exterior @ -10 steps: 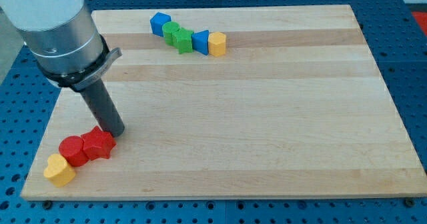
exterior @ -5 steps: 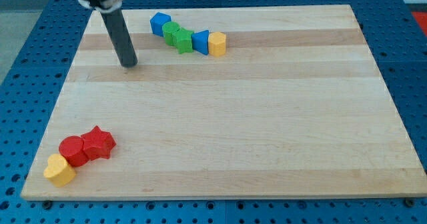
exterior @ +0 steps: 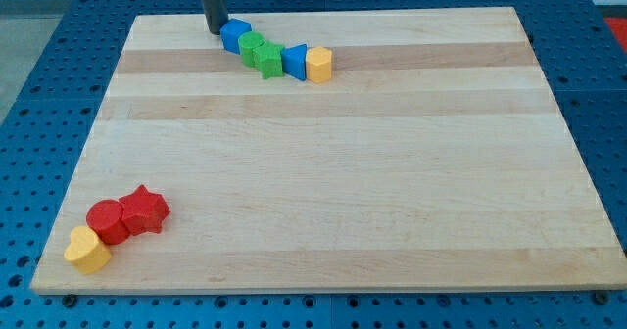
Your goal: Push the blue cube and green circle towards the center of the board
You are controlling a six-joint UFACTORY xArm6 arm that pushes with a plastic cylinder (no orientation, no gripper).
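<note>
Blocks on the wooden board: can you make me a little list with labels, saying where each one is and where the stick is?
my tip: view's top, just left of the blue cube
blue cube: top row, leftmost
green circle: next in the row
green star: beside it
blue triangle: then this
yellow block: row's right end
red circle: bottom left
red star: touching the red circle
yellow heart: nearest the corner

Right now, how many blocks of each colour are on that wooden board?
Blue: 2, a cube and another blue block
Green: 2, touching, at and
Yellow: 2, at and
Red: 2, a round one and a star
Total: 8
</note>
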